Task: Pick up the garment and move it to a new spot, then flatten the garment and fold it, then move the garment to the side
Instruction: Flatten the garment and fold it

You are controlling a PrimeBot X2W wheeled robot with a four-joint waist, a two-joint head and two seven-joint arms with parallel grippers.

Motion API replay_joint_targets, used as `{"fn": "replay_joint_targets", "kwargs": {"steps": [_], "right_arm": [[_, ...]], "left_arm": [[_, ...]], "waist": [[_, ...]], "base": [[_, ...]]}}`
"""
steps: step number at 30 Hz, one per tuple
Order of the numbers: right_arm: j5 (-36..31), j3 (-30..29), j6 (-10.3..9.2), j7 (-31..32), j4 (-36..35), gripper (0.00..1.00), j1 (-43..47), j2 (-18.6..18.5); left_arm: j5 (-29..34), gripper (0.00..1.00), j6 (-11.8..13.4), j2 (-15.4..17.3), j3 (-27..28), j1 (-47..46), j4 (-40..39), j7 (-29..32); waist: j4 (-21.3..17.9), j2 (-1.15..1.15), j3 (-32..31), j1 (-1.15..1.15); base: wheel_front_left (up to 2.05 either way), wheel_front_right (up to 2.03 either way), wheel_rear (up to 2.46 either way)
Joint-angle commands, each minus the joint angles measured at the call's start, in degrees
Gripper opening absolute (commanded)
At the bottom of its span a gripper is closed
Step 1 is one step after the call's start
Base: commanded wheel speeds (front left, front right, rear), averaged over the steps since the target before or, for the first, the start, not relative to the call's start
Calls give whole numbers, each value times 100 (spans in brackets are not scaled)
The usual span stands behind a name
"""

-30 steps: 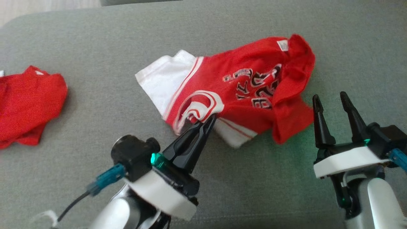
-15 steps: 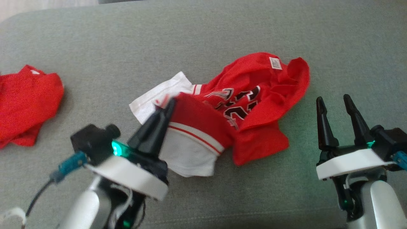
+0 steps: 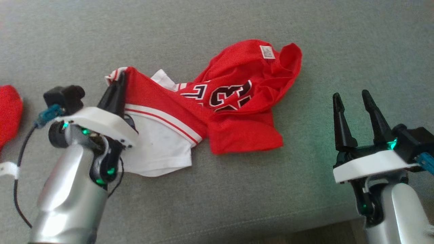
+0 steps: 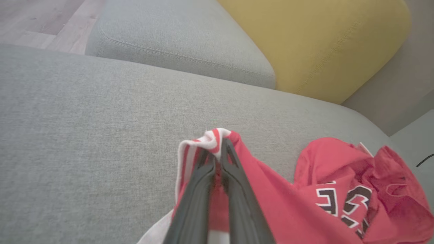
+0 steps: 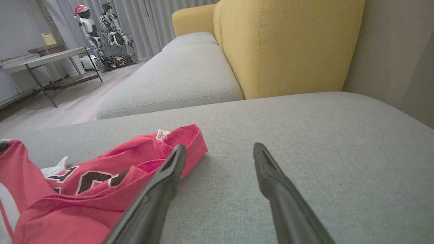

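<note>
At far left, my left claw [image 3: 121, 77] pinches a corner of the jersey [image 3: 234, 98], whose length runs rightward, hem end nearest my wide-open, empty right claw [image 3: 351, 96].

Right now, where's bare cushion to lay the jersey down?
Free: the near strip of cushion between both arms, in front of the jersey; the wide band beyond it; the stretch around the open right tool. Crowded: the left side, where the left tool, shut on the jersey's edge, sits near another red cloth.
</note>
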Motion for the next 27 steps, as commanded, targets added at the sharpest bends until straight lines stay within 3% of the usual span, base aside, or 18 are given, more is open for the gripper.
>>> {"fn": "replay_joint_targets", "kwargs": {"steps": [1,3,4,5,9,15,20,27], "right_arm": [[45,121,-4,-64,-147,100,-147,-13],[52,117,-4,-76,-128,100,-147,-13],[53,111,-4,-79,-118,100,-147,-13],[53,103,-4,-79,-109,100,-149,-13],[37,93,-4,-68,-89,100,-154,-13],[-57,138,-4,-38,-91,100,-155,-13],[-177,193,-4,56,-103,100,-116,-13],[-356,305,-4,190,-109,100,43,-13]], "left_arm": [[2,0,-59,90,253,-349,143,-139],[50,3,-118,82,211,-495,512,-223],[94,78,-137,75,172,-548,649,-268],[139,100,-145,65,134,-589,760,-317],[361,100,-96,37,-9,-617,986,-594],[807,100,190,113,-190,-378,724,-891],[1226,100,718,256,-74,220,-197,-1055],[1485,100,1105,385,147,1224,-1390,-1077]], "waist": [[-74,0,63,0],[-86,0,69,0],[-84,0,64,0],[-75,0,54,0],[21,0,-47,0],[206,0,-207,0],[420,0,-445,0],[571,0,-739,0]], "base": [[0,0,0],[0,0,0],[0,0,0],[0,0,0],[0,0,0],[0,0,0],[0,0,0],[0,0,0]]}}
